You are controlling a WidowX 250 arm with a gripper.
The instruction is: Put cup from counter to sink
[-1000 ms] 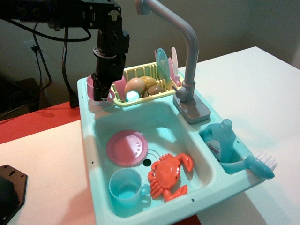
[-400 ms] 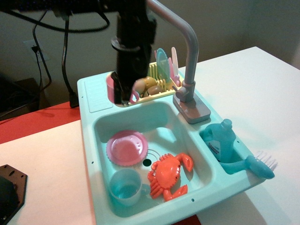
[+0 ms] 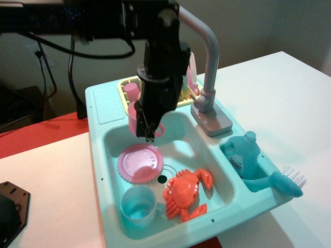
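Below the raised cup [image 3: 135, 117] the sink [image 3: 196, 147] holds one pink plate [image 3: 139, 163], one blue cup [image 3: 138, 206] at 6 o'clock of it, and one orange crab [image 3: 186, 192]. The tool [image 3: 147, 132] is clenched on the translucent pink cup, held clear above the basin's far end, off the counter [image 3: 106, 103].
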